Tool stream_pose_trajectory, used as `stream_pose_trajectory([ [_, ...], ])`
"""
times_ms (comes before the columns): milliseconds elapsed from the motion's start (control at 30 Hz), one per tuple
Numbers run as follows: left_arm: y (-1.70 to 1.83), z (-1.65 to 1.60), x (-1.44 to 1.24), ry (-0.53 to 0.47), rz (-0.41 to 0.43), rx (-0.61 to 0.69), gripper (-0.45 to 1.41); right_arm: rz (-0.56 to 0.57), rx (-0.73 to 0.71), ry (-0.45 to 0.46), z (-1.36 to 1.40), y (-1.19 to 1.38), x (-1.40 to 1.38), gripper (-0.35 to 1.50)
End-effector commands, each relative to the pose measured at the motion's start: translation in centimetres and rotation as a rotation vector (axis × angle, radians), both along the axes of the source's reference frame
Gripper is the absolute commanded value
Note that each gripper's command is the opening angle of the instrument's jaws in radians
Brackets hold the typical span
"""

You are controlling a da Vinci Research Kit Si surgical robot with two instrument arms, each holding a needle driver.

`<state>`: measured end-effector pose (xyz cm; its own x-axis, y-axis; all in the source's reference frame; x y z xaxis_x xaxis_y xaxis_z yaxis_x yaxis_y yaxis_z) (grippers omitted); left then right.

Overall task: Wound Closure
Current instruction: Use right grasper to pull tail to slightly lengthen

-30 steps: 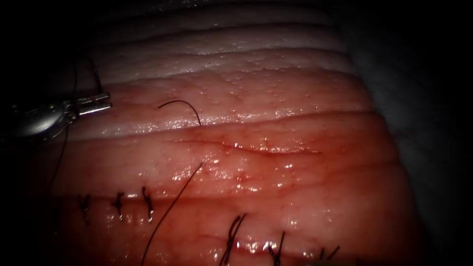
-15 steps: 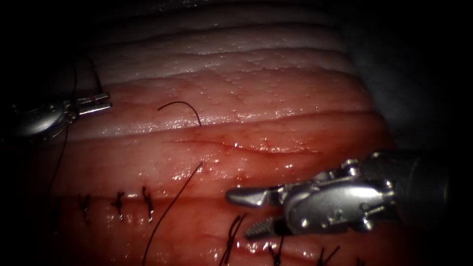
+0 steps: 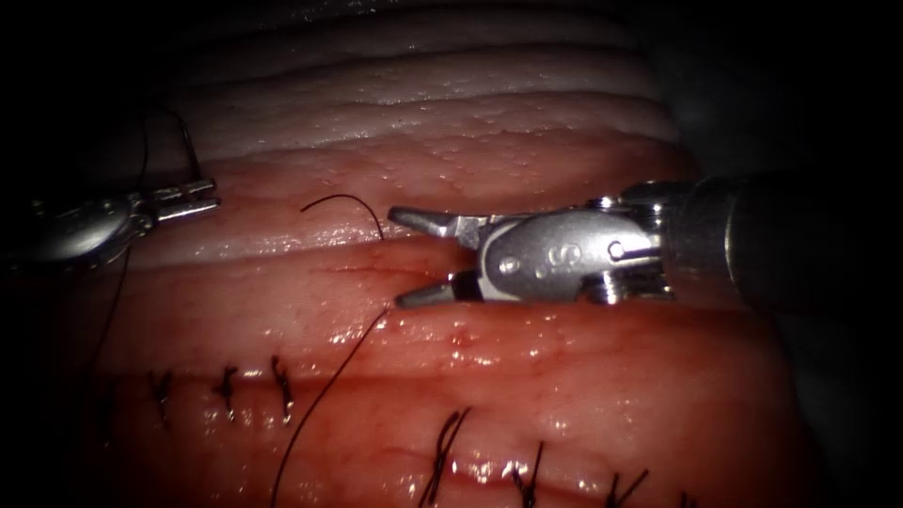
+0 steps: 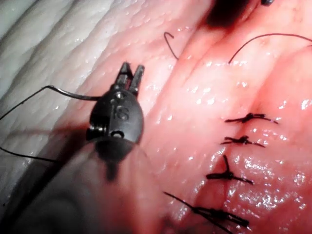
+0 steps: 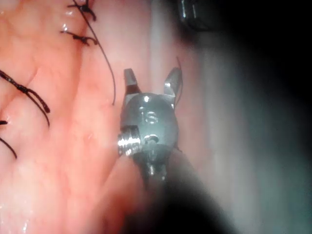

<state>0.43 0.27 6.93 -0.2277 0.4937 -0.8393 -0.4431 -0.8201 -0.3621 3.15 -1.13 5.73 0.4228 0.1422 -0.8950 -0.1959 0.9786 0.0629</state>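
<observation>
Endoscope view: right tool [image 3: 403, 258] lies over the middle of the tissue [image 3: 564, 376], jaws spread wide and empty, tips pointing left at the cut [image 3: 489, 282]. A curved dark arc, seemingly the needle [image 3: 350, 205], stands out of the tissue just left of the upper jaw tip, apart from it; I cannot tell needle from thread here. A thread [image 3: 324, 400] runs from just below the lower jaw tip toward the bottom edge. Left tool [image 3: 202, 198] sits well to the left, jaws slightly parted, with thread [image 3: 188, 150] that rises beside them. Finished stitches [image 3: 226, 388] lie below. Left wrist view: left tool [image 4: 130, 70] slightly open, a thread [image 4: 58, 90] trailing beside its head; the arc [image 4: 169, 44] stands ahead of its tips. Right wrist view: right tool [image 5: 152, 78] spread, nothing between the jaws; thread [image 5: 109, 68] runs just beside one jaw.
</observation>
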Motion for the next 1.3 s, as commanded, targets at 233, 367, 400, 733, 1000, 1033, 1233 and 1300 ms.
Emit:
stream_pose_trajectory([
  [233, 0.0, 0.05, -0.08, 0.0, 0.0, 0.001, -0.45, -0.008, -0.002, -0.062, 0.45, 0.27, 0.51, 1.01],
  [367, 0.0, 0.05, -0.07, 0.001, 0.002, 0.002, -0.45, -0.034, 0.004, -0.104, 0.61, 0.28, 0.66, 0.93],
  [400, 0.0, 0.05, -0.07, 0.001, 0.002, 0.002, -0.45, -0.04, 0.006, -0.113, 0.64, 0.27, 0.69, 0.93],
  [733, 0.0, 0.05, -0.07, 0.001, 0.002, 0.002, -0.45, -0.084, -0.001, -0.148, 0.75, 0.24, 0.79, -0.35],
  [1000, 0.01, 0.06, -0.07, 0.001, 0.002, 0.002, -0.45, 0.113, 0.163, 0.016, 0.71, 0.3, 0.68, -0.35],
  [1033, 0.01, 0.07, -0.08, 0.001, 0.002, 0.002, -0.45, 0.147, 0.2, 0.04, 0.73, 0.3, 0.64, -0.35],
  [1233, 0.22, 0.22, -0.08, 0.084, -0.004, 0.024, -0.45, 0.356, 0.421, 0.191, 0.83, 0.3, 0.33, -0.35],
  [1300, 0.27, 0.28, -0.11, 0.105, -0.009, 0.028, -0.45, 0.387, 0.457, 0.193, 0.84, 0.28, 0.27, -0.35],
])
